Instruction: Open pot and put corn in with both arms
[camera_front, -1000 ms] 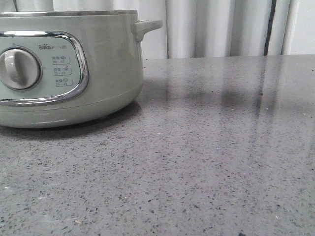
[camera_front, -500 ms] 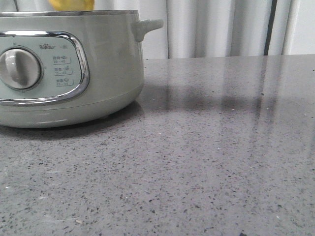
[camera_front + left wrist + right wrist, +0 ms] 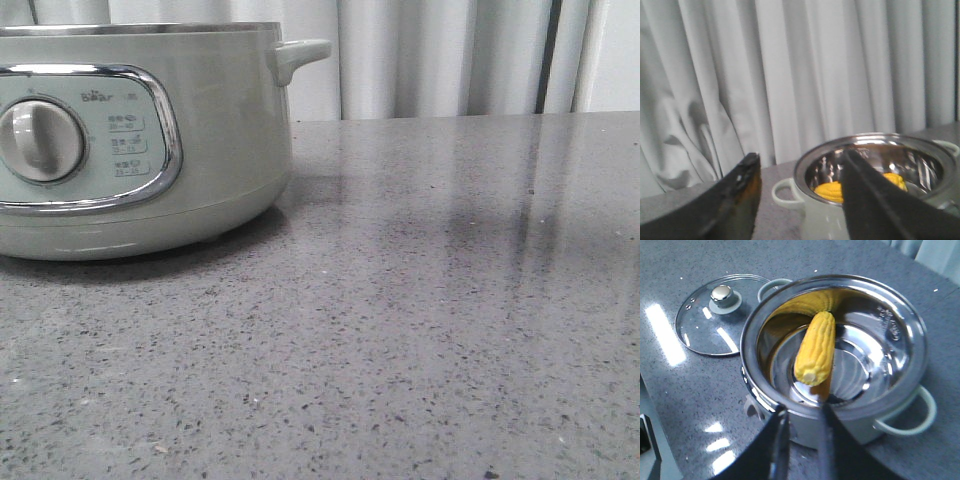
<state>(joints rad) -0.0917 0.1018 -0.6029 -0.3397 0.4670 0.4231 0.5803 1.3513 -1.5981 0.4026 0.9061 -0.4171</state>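
Observation:
The pot is a pale grey-green cooker with a dial and stands at the left of the front view, with no lid on it. The corn lies tilted inside the pot's steel bowl, pale cut end towards the camera. It also shows in the left wrist view, inside the pot. My right gripper is above the pot's near rim, its jaws a little apart and empty. My left gripper is wide open and empty, beside the pot. Neither gripper shows in the front view.
The glass lid with its round knob lies flat on the grey speckled table beside the pot. Pale curtains hang behind the table. The pot's side handle sticks out to the right.
Half a second ago a yellow bit of the corn showed above the pot's rim in the front view; now it is below the rim, out of that view.

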